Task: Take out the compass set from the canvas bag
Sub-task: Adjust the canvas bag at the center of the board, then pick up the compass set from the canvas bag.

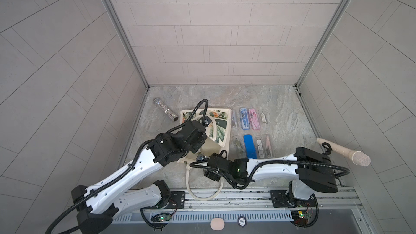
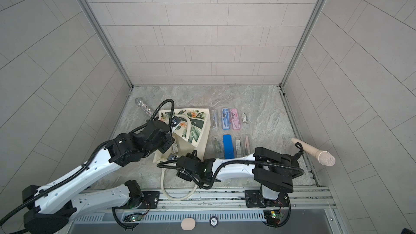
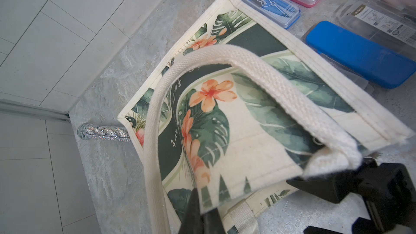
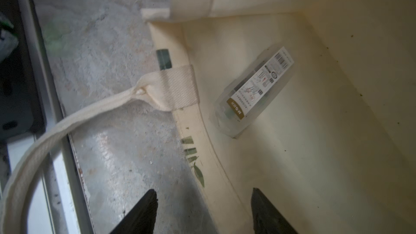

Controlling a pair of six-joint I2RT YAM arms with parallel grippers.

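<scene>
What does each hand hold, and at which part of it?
The left hand is shut on the bag, at the upper edge of its mouth. The right hand is open before the mouth and holds nothing.

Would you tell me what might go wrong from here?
The left jaws pinch only the edge of the canvas bag; a slip would drop the mouth over the compass set. The open right jaws straddle the lower rim and might snag fabric or the handle going in.
</scene>
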